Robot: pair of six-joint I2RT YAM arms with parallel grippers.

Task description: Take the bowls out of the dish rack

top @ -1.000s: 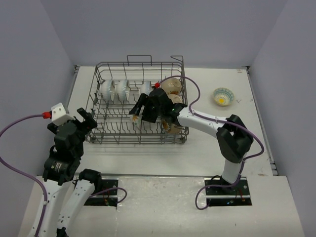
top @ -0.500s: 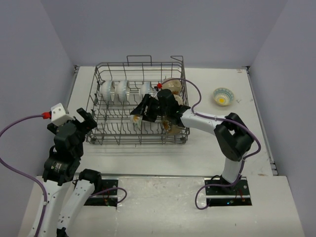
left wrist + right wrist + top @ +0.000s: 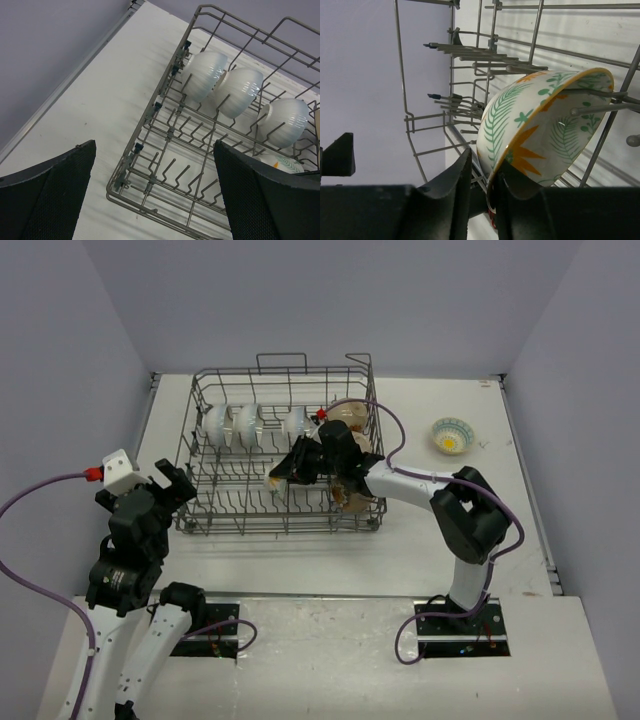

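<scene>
Now your right gripper point(image 3: 487, 170) clamps the floral bowl point(image 3: 540, 125), rim between the fingers point(image 3: 445, 200), inside the dish rack point(image 3: 230, 495); your left gripper point(image 3: 155, 150) gapes wide, white bowls point(image 3: 240, 92) beyond its fingers point(image 3: 260, 200).

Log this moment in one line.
right gripper: shut on floral bowl in dish rack | left gripper: open, beside rack | white bowls: three racked

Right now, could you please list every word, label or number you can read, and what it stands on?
None can be read: the dish rack, the white bowls and the table bear no text; the floral bowl shows only a leaf pattern.
</scene>
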